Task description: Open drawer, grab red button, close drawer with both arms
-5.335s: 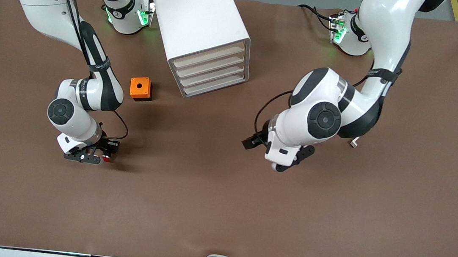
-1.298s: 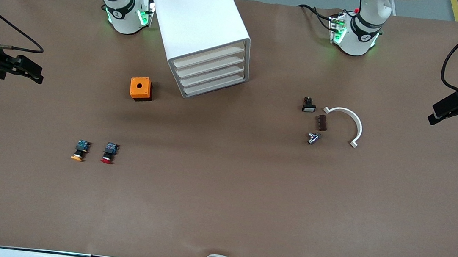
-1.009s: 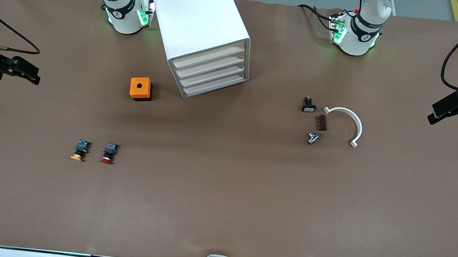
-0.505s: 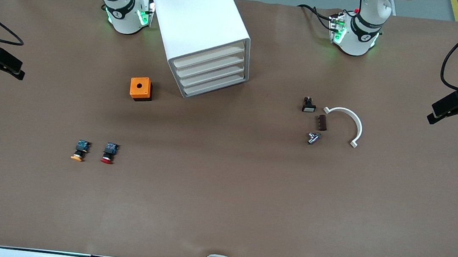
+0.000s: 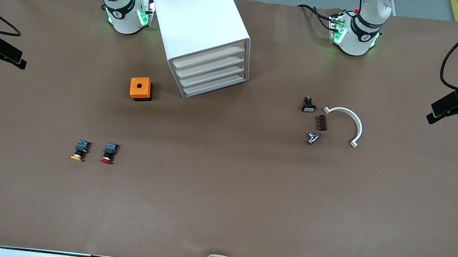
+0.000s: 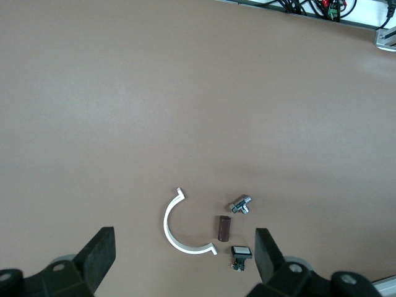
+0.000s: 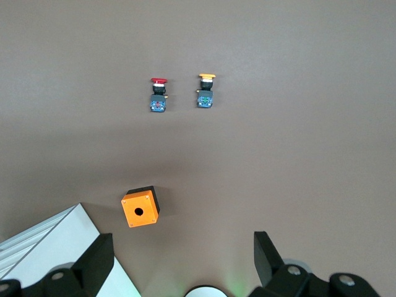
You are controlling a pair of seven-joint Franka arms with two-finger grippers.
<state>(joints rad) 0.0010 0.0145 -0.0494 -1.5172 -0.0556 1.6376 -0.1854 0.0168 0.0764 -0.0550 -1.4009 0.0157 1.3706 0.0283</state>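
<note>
The drawer (image 5: 209, 57) is the top one in the white cabinet (image 5: 198, 19) and is shut, like the three below it. The red-capped button (image 5: 108, 153) lies on the table beside its orange-capped twin (image 5: 78, 150), nearer the front camera than the orange cube (image 5: 141, 88). The right wrist view shows the red button (image 7: 158, 94), the twin (image 7: 205, 91) and the cube (image 7: 140, 207). My right gripper (image 5: 8, 57) is open and empty, high over the table edge at the right arm's end. My left gripper (image 5: 446, 110) is open and empty over the left arm's end.
A white arc piece (image 5: 346, 124), a brown block (image 5: 322, 122), a metal fitting (image 5: 313, 138) and a small white-capped switch (image 5: 308, 105) lie toward the left arm's end; they also show in the left wrist view, such as the arc (image 6: 176, 230).
Both arms have drawn back from the table's middle to its ends. The red button, earlier at my right gripper's fingers, lies free. In the last second the right gripper shifted toward the back.
</note>
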